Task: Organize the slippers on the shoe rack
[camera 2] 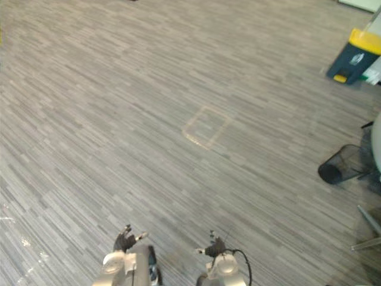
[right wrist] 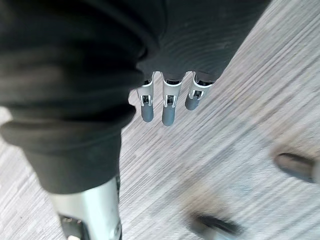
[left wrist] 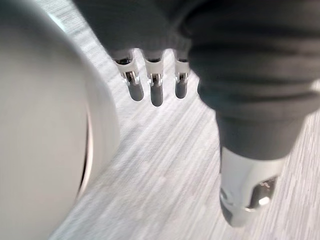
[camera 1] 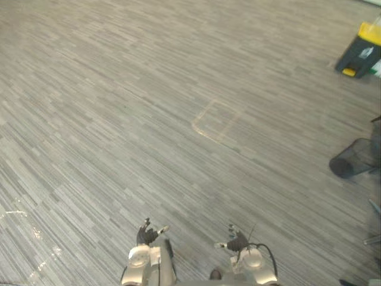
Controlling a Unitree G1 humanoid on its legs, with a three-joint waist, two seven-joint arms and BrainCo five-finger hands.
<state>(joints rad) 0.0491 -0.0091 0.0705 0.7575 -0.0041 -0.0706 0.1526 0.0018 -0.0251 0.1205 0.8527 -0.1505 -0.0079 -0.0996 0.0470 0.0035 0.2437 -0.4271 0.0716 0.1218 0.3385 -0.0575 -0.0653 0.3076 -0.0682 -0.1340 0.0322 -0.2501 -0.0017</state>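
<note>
My left hand (camera 1: 147,232) hangs low at the bottom edge of the eye views, above grey wood-grain floor. Its fingers (left wrist: 156,90) are straight and relaxed, its thumb (left wrist: 247,195) stands apart, and nothing lies between them. A short way to its right is my right hand (camera 1: 236,241), also open over bare floor. In the right wrist view its fingers (right wrist: 169,107) point down at the floor and hold nothing.
A dark bin with a yellow lid (camera 1: 360,50) stands at the far right. A black mesh waste basket (camera 1: 354,159) stands upright at the right edge. A taped rectangle (camera 1: 215,121) marks the floor ahead. Metal chair legs (camera 2: 366,229) show at the lower right.
</note>
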